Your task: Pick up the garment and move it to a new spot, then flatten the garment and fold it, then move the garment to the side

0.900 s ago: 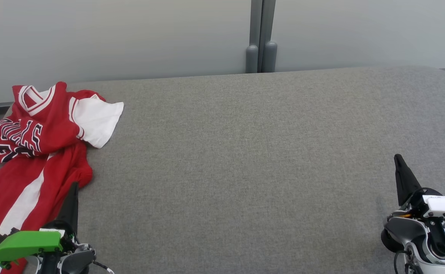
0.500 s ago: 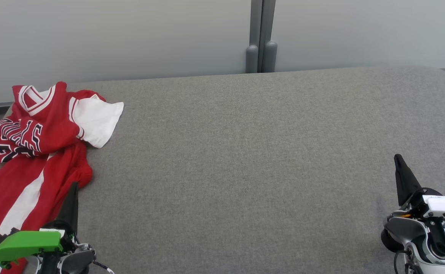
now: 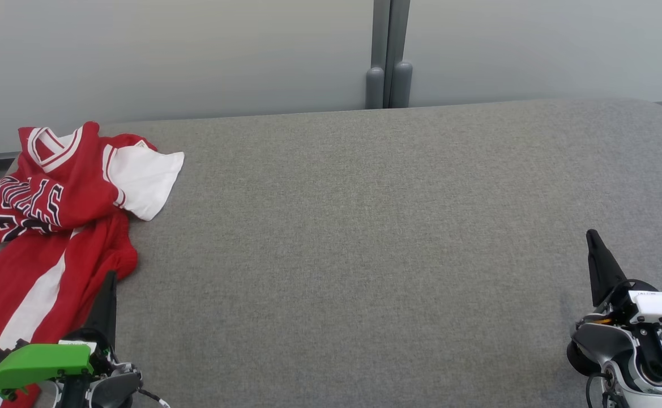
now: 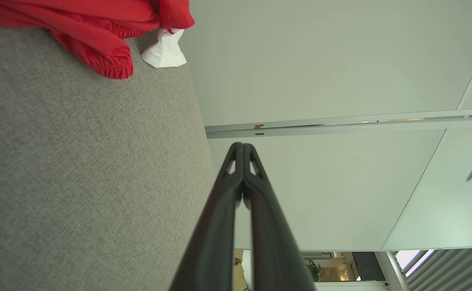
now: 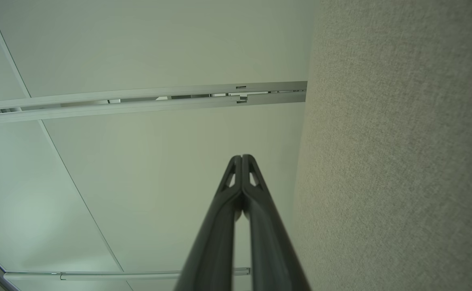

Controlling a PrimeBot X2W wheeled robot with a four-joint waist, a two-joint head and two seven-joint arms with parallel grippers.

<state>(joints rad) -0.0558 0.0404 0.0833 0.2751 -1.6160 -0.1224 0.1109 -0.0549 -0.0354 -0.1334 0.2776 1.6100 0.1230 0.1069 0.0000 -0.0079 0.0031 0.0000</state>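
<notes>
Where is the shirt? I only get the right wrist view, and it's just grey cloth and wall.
Observer: The red and white garment lies crumpled at the left end of the grey table.
Operator: Is my other gripper close?
Observer: Yes, the left gripper is near its lower end, shut and empty.
Operator: Any writing on it?
Observer: Dark letters and numbers, on the bunched upper part.

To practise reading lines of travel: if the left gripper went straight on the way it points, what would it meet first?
Probably the pale wall panel beyond the table; the left gripper points past the garment, though depth is unclear.
</notes>
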